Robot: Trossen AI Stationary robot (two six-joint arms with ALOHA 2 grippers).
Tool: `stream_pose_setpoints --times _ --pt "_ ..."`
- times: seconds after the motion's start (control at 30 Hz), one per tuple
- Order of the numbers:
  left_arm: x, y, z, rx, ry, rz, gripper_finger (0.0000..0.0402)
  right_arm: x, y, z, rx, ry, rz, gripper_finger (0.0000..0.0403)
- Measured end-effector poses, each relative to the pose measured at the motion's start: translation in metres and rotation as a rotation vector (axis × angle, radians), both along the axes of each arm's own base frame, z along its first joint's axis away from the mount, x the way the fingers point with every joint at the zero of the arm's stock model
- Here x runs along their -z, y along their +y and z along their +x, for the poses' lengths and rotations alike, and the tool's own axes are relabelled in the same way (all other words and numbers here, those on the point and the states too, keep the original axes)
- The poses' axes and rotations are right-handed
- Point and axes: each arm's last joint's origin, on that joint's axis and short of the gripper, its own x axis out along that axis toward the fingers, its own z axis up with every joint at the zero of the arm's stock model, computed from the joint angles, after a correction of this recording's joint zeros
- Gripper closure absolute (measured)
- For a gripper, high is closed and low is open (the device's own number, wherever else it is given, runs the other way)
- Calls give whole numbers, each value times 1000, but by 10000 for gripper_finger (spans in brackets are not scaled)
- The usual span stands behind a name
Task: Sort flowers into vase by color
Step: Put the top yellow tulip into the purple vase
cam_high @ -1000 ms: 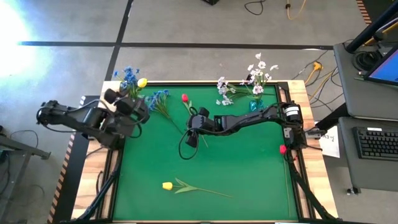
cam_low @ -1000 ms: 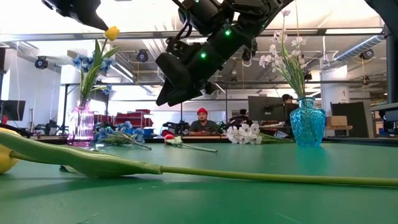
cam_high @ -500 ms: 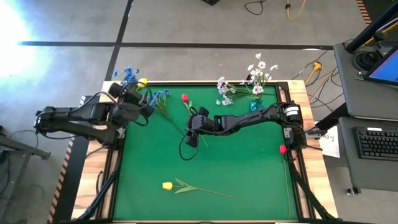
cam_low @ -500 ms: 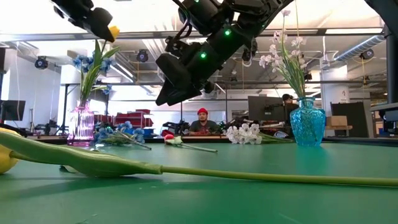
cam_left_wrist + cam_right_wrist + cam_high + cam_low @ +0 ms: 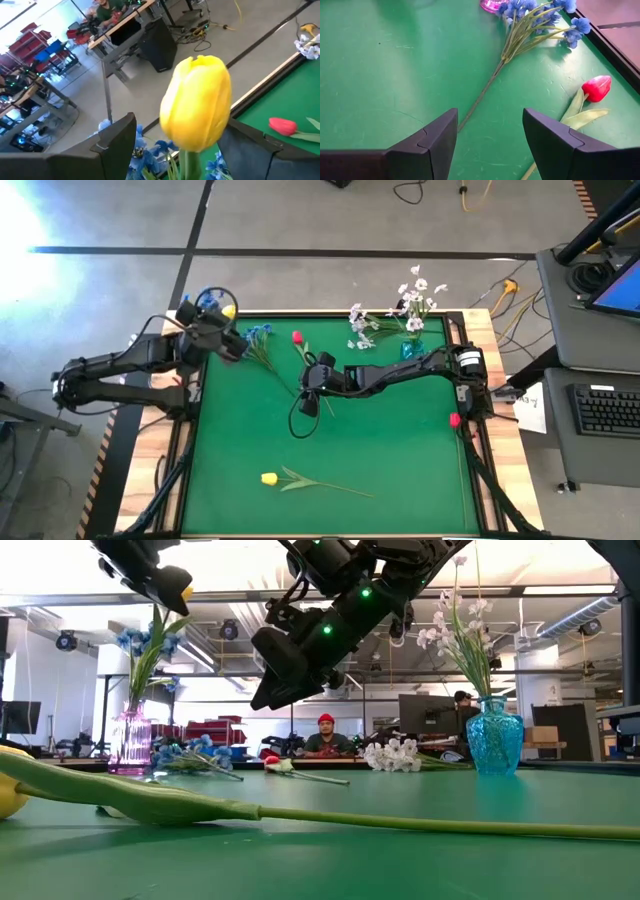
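Note:
My left gripper [image 5: 218, 321] hovers at the table's far left corner, closing on a yellow tulip [image 5: 196, 102] above the pink vase [image 5: 130, 741], which holds blue flowers [image 5: 208, 298]. More blue flowers [image 5: 535, 22] and a red tulip [image 5: 596, 88] lie flat on the green mat. My right gripper [image 5: 490, 130] hangs open above the mat just near of them, touching nothing. A second yellow tulip [image 5: 270, 478] lies near the front edge. White sprays stand in the blue vase [image 5: 494, 737]; more white blossoms [image 5: 360, 330] lie beside it. My left gripper is closing on the yellow tulip's stem [image 5: 187, 167], just under the head and between the two fingers. The head stands up past the fingertips, and the tulip still stands in the pink vase.
The mat's middle and right parts are bare green [image 5: 400, 450]. Black rails edge the table [image 5: 470, 470]. Beyond the far edge, a person sits at desks in the room [image 5: 323, 737].
My left arm has swung toward the table's far edge and its wrist has turned, while the yellow tulip's head has stayed almost in place above the pink vase. My right arm has kept still.

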Motion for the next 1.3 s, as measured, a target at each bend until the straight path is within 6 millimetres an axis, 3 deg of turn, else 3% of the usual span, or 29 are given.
stream_pose_setpoints --times 0.23,0.73,0.97,1.3 --pt "-1 4 1 7 -14 -7 175 0 0 0 -4 2 -5 187" --pt "-4 13 3 -39 -26 10 294 0 0 0 -4 2 -4 187" --pt "-26 11 -2 -37 -85 34 317 0 0 0 -3 1 -3 187" --pt "-52 9 -8 -23 -94 69 319 0 0 0 -2 1 -2 187"
